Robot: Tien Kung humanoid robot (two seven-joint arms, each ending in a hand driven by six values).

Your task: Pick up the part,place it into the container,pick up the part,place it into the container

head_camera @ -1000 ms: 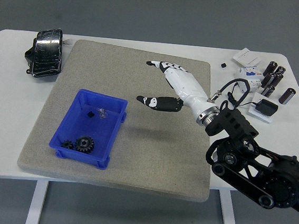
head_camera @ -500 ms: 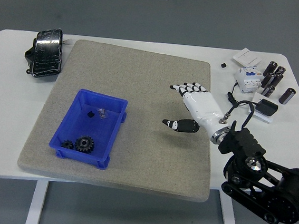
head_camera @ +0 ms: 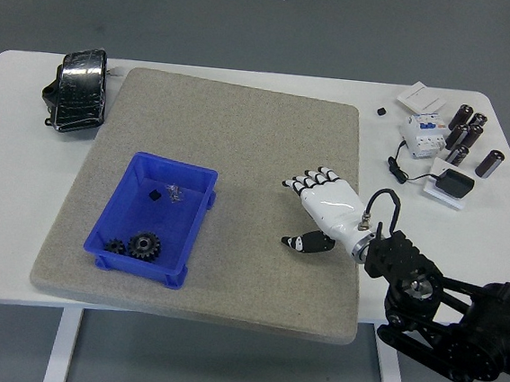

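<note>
Now the right hand (head_camera: 318,208) sits lower and nearer the table's near edge than half a second ago, and well back from where it hovered a second ago beside the blue container (head_camera: 153,217). Its arm has drawn toward the lower right corner. The hand is over the right part of the grey mat (head_camera: 243,127), apart from the container.

Fingers (head_camera: 308,180): spread and loosely extended, pointing up-left; thumb (head_camera: 306,244) held out to the left, apart from the fingers. Nothing is held; whether the hand touches the mat cannot be told.

Container unchanged in position on the left half of the mat. Inside it: a dark gear (head_camera: 145,245) at the near end, a second smaller dark gear (head_camera: 116,247) just beside it, and two small parts, one black (head_camera: 154,195) and one pale (head_camera: 175,192), near the far end.

Left hand not seen.

Black bag (head_camera: 78,89) at the table's far left; small cylinders (head_camera: 470,135) and white boxes (head_camera: 422,99) at far right, unmoved.
</note>
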